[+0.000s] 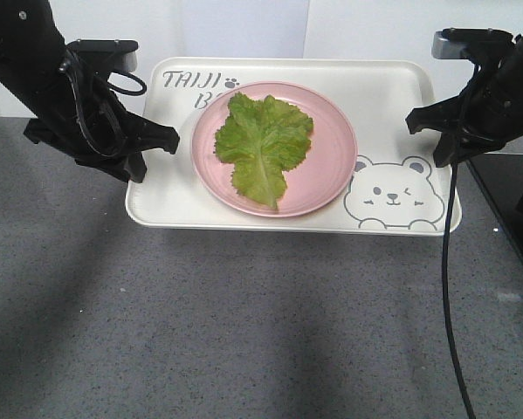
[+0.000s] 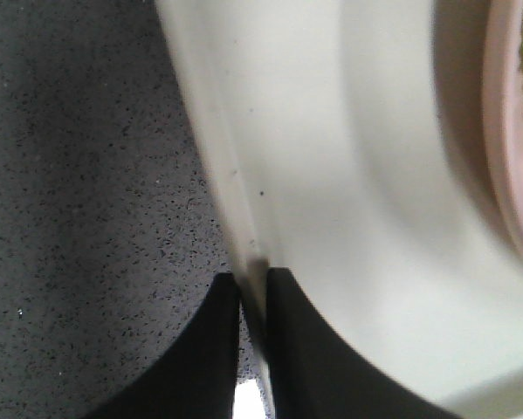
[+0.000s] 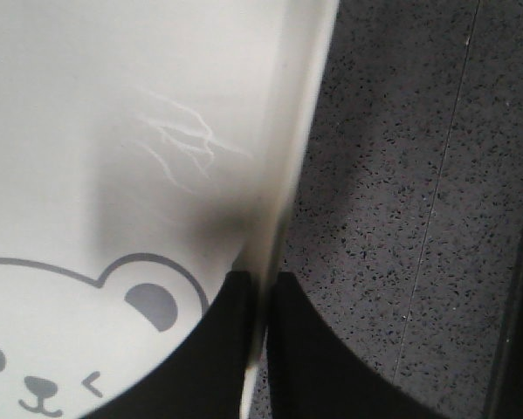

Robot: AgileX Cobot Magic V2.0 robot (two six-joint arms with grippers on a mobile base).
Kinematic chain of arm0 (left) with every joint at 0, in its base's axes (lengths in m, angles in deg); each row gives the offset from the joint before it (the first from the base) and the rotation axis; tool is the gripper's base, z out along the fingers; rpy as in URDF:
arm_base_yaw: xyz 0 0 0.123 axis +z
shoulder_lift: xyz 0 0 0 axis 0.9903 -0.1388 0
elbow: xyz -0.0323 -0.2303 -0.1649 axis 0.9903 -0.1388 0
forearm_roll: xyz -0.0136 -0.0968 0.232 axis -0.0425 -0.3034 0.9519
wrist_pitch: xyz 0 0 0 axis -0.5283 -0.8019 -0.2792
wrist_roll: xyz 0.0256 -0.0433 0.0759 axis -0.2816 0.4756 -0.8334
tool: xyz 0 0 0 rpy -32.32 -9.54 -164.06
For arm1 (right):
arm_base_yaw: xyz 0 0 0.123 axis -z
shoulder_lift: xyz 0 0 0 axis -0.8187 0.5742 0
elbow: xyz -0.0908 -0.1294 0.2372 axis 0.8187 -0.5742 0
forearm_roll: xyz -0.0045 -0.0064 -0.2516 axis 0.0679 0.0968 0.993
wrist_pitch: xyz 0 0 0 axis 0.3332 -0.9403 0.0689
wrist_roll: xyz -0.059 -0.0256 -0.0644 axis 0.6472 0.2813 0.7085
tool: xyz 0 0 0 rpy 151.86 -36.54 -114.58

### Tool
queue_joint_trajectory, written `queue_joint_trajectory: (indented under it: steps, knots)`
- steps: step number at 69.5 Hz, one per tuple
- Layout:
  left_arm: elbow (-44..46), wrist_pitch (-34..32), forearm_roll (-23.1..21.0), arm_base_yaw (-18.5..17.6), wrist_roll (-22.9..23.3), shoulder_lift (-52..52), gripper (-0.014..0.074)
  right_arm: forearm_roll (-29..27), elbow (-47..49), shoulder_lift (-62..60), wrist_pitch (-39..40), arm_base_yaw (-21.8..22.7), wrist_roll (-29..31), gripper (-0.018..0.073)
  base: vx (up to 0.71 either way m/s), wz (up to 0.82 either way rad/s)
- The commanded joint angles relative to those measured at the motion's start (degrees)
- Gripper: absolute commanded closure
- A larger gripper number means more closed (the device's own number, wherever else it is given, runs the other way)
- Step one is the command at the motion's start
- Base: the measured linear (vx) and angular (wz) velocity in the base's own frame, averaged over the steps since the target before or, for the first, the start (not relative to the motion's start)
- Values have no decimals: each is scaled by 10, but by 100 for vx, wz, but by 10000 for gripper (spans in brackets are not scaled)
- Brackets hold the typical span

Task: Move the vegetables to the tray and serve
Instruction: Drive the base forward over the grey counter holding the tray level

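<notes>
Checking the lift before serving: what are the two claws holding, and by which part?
Both hold the tray by its rim: the left claw is shut on the left edge, the right claw on the right edge.

Matte black arms, tapered black gripper (image 1: 152, 148) fingers, trailing black cable (image 1: 449, 288).

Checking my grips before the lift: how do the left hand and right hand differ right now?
The left hand pinches the tray's plain side rim; the right hand pinches the opposite rim, beside the bear drawing. In the front view the left hand sits lower along its edge than the right. Both are shut on the rim.
</notes>
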Motion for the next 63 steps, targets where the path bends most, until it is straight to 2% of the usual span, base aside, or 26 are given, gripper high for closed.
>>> queue_joint_trajectory:
  steps: [1, 63]
  knots:
    - [23, -54, -90, -16, -15, 31, 602, -79, 16, -32, -17, -11, 23, 564, 0, -5]
    - [23, -54, -90, -16, -15, 31, 602, -79, 16, -32, -17, -11, 23, 565, 0, -2]
